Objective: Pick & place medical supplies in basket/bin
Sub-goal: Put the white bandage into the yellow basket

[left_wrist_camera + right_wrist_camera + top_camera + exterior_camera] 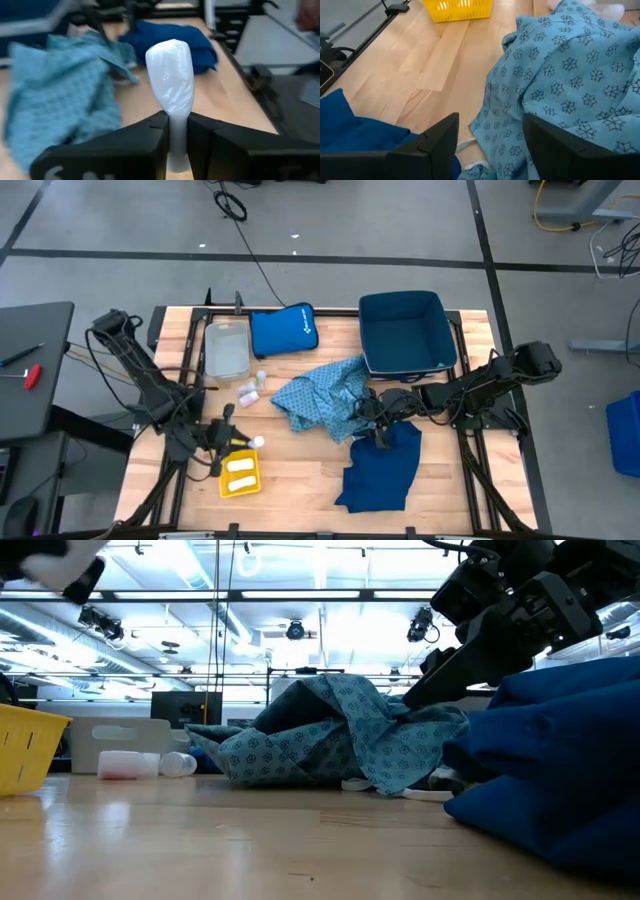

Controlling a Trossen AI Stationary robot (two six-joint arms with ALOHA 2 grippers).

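likely lab, concrete floor (pixel 400 220), ceiling cameras (pixel 295 630)

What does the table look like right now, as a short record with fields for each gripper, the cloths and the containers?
left gripper: shut on a white roll, above the yellow basket
right gripper: fingers open, low over the light-blue patterned cloth
navy cloth: on the table beside the right gripper
navy bin: far side, nothing visible in it

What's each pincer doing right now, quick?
Left pincer: shut on a white roll.
Right pincer: open, holding nothing.
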